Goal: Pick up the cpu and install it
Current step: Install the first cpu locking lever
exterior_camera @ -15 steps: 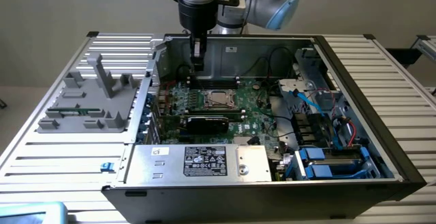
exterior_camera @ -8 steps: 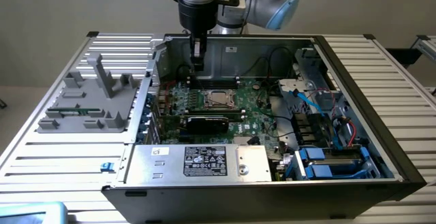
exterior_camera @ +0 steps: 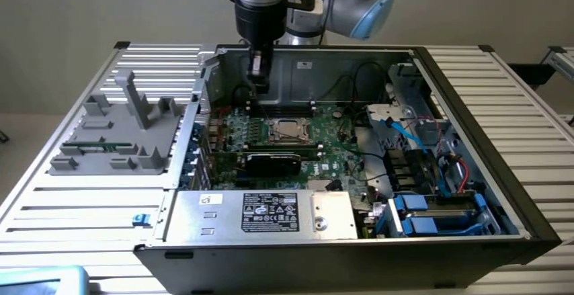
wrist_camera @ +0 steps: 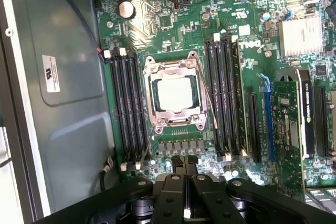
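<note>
Closest to the wrist camera, the hand (wrist_camera: 185, 167) has its black fingers pressed together with nothing between them. Beyond its tips lies the cpu (wrist_camera: 176, 93), its shiny silver top facing up, lying flat inside the metal-framed socket (wrist_camera: 152, 90) on the green motherboard (wrist_camera: 173, 24). Banks of black memory slots (wrist_camera: 126, 108) run along both sides of the socket. In the exterior view the hand (exterior_camera: 258, 90) hangs inside the open computer case (exterior_camera: 359, 268), well above the motherboard, toward the case's far wall, with the cpu (exterior_camera: 289, 129) apart from it. A black expansion card (exterior_camera: 273, 161) sits on the near side of the socket, and a silver box with a white label (exterior_camera: 260, 213) fills the case's near edge. The case rests on a slatted desk (exterior_camera: 80, 201), where a grey plastic fixture (exterior_camera: 117, 130) stands at the exterior view's left.
</note>
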Motion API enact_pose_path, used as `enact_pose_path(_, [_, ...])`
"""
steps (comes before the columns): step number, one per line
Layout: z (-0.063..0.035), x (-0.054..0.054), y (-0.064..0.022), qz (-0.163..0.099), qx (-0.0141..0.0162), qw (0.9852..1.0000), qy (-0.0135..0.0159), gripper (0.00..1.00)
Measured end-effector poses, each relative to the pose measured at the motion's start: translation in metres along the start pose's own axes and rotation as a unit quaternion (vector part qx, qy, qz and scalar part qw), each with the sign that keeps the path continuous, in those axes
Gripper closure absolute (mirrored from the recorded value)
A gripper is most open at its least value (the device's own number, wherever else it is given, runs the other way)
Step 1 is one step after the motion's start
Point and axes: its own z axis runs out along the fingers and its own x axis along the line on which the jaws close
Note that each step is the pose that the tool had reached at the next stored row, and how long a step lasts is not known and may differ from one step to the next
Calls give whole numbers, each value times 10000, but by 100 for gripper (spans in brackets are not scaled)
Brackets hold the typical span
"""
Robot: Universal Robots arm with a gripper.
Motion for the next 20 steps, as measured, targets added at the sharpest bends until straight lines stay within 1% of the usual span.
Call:
enact_pose_path(2, [3, -1, 0, 179, -13, 9998, 3, 89])
enact_pose_path(4, [10, -1, 0, 366, -27, 9993, 8, 89])
enact_pose_path(7, [18, -1, 0, 633, -46, 9980, 14, 89])
enact_pose_path(9, [25, -2, 1, 814, -60, 9967, 19, 89])
enact_pose_path(12, [36, -2, 1, 1088, -80, 9940, 25, 89])
enact_pose_path(15, [45, -3, 1, 1354, -99, 9907, 31, 89])
enact_pose_path(18, [54, -4, 1, 1625, -120, 9866, 37, 89])
enact_pose_path(20, [60, -4, 1, 1805, -133, 9835, 41, 89])
